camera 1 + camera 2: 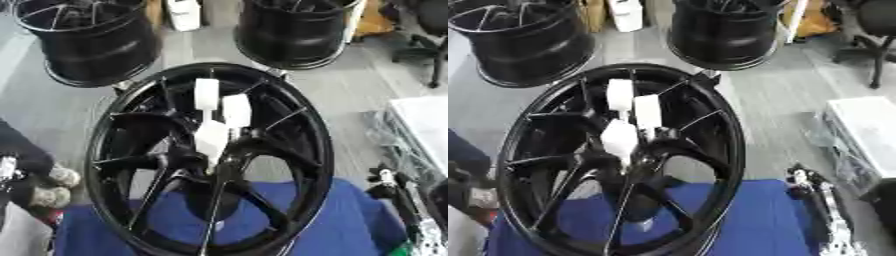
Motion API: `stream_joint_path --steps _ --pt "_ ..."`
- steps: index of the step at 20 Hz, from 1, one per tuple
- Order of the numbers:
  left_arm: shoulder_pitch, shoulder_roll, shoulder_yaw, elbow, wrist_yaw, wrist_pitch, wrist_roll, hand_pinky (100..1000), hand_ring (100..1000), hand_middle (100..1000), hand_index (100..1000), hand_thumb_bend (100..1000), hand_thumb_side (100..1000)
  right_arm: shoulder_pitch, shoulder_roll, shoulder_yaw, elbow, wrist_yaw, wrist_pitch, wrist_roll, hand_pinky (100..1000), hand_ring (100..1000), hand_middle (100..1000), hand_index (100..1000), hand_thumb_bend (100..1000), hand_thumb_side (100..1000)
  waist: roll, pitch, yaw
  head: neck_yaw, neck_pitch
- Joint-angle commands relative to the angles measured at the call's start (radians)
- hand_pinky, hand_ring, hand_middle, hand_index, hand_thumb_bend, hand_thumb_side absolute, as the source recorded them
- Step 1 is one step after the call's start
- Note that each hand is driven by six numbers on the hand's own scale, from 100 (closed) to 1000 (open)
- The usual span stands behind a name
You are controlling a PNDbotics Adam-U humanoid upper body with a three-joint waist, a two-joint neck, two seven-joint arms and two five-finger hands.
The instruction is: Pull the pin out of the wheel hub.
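Your right hand [48, 187] rests with fingers relaxed beside the black wheel hub [210, 160]; three white pins [211, 137] stand at its centre.

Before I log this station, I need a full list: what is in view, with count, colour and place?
Black spoked wheel hub: one, black, centre, face up on the cloth.
White block-shaped pins: three, white, clustered at the hub's centre.
Blue cloth: one, blue, under the hub.
Black wheel rims: two, black, on the grey floor behind, far left and far centre.
White box-like object: one, white, right edge.
Office chair: one, dark, far right.
Person's legs: lower left edge, pale shoes.
Right hand: lower right, black and silver.
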Motion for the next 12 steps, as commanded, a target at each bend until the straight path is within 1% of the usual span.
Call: stream_joint_path --steps 1,9,12 --pt "-0.005 0.015 -0.001 -0.019 0.0 0.0 -0.003 726 580 577 715 104 450 -0.006 -0.01 -0.004 -0.009 0.005 0.0 0.001 591 546 582 711 100 903 -0.002 -0.017 0.0 0.001 -0.005" --pt "-0.006 0.016 0.0 -0.022 0.001 0.0 -0.001 726 581 577 715 105 449 -0.007 -0.009 -0.004 -0.009 0.005 0.0 0.002 591 546 582 711 100 904 -0.001 -0.017 0.0 0.001 -0.004" --pt "-0.011 0.031 -0.001 -0.03 0.005 -0.005 -0.001 726 581 577 716 100 438 -0.007 -0.01 -0.004 -0.01 0.005 -0.001 0.002 590 545 582 710 100 901 0.0 -0.018 -0.001 0.002 0.0"
